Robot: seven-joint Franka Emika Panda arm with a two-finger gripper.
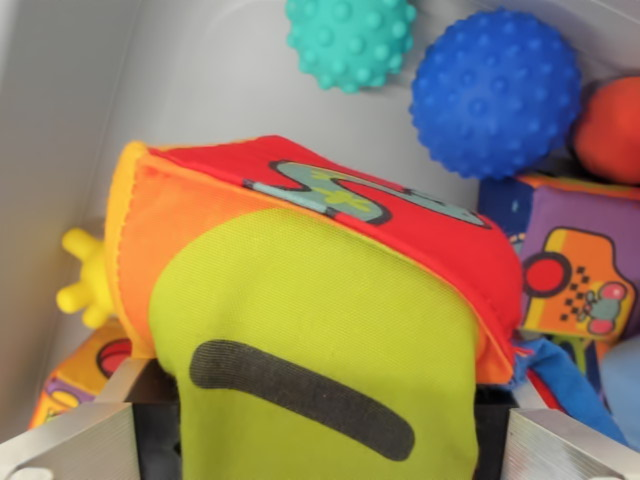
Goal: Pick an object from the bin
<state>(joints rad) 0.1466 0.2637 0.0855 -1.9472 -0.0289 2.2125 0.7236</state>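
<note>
Soft cloth block (320,330) fills frame centre, wedged between the tool (320,440) fingers at bottom corners; tool clamped on it, long axis left-right.

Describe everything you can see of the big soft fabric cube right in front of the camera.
The fabric cube fills the wrist view's centre, tilted. It looks like stuffed cloth: a lime-green face with a black curved stripe, orange edging, and a red top face bearing a grey-green printed shape. It sits between the metal fingers at the bottom corners, over other toys in the bin.
</note>
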